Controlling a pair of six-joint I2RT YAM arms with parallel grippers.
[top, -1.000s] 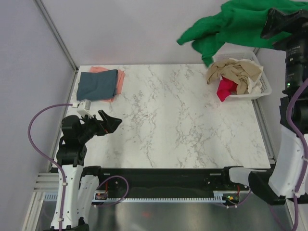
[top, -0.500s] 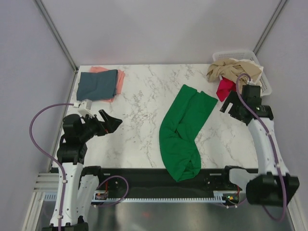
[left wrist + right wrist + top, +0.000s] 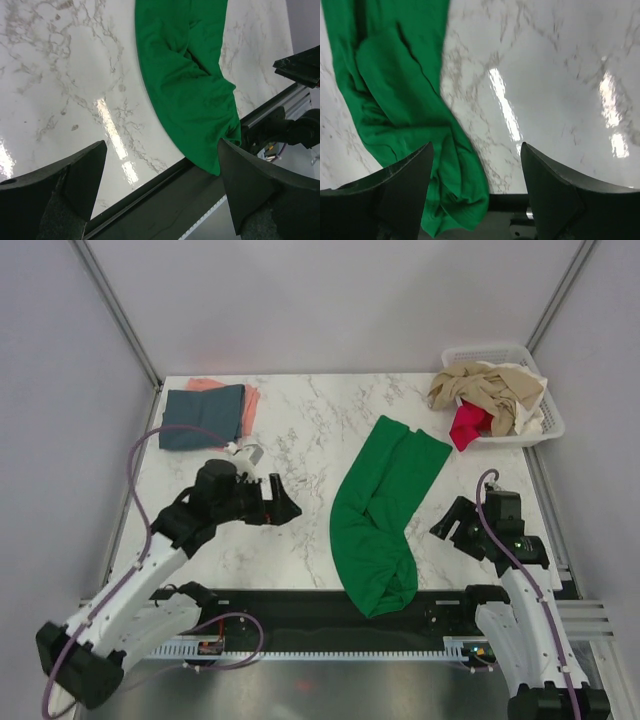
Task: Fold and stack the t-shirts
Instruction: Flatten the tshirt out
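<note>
The bright green cloth t-shirt (image 3: 380, 510) lies bunched in a long strip on the white marble tabletop (image 3: 300, 430), its near end over the edge, and the left gripper (image 3: 287, 509) and right gripper (image 3: 447, 528) are both apart and empty, so spreading it flat probably comes next.

Marble table (image 3: 300, 420), pale lilac walls (image 3: 330, 300), perhaps overhead lighting

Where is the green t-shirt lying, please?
In the top view, the green t-shirt lies right of centre on the table, between the left gripper and the right gripper, its lower end draped over the near edge.
</note>
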